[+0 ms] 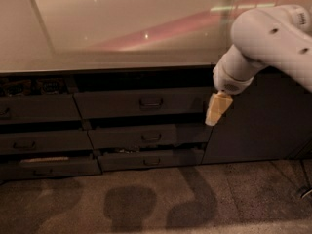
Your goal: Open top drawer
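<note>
**Gripper hangs at the right end of the top drawer**

The top drawer (pixel 122 104) sits just under the pale countertop (pixel 122 28), in the middle stack of the cabinet, with a dark gap above its front. Its loop handle (pixel 151 102) is at the centre of the front. The gripper (pixel 217 109), a tan wedge at the tip of the white arm (pixel 265 38), points downward over the drawer's right end as the camera sees it, well apart from the handle and just beside the plain cabinet door (pixel 258 126). Whether the gripper is clenched or released cannot be told. Two narrower drawers (pixel 146 137) lie below the top one.
</note>
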Available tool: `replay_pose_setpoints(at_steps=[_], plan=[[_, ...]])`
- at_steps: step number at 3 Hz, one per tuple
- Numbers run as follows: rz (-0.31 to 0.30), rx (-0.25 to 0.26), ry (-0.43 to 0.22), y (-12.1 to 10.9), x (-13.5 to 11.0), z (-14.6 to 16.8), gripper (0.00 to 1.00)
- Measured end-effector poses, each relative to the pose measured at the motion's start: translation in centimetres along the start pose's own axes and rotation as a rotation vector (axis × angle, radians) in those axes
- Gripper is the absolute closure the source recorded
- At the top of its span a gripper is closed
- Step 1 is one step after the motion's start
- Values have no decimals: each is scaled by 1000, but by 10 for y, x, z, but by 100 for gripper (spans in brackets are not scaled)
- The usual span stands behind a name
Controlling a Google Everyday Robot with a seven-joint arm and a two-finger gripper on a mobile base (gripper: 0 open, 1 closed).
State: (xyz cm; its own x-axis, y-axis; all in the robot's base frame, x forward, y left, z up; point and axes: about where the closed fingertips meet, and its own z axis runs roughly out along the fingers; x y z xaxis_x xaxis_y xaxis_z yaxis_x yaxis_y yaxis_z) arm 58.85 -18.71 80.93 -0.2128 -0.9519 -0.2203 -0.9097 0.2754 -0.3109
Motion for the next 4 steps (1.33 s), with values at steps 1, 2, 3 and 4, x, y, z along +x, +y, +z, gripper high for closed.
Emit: replay_pose_setpoints(at_steps=[1, 2, 3, 4], plan=[[31, -37, 38, -24, 17, 42, 0], [31, -39, 37, -23, 17, 43, 0], [11, -71, -20, -23, 16, 44, 0], [-20, -144, -189, -21, 13, 47, 0]])
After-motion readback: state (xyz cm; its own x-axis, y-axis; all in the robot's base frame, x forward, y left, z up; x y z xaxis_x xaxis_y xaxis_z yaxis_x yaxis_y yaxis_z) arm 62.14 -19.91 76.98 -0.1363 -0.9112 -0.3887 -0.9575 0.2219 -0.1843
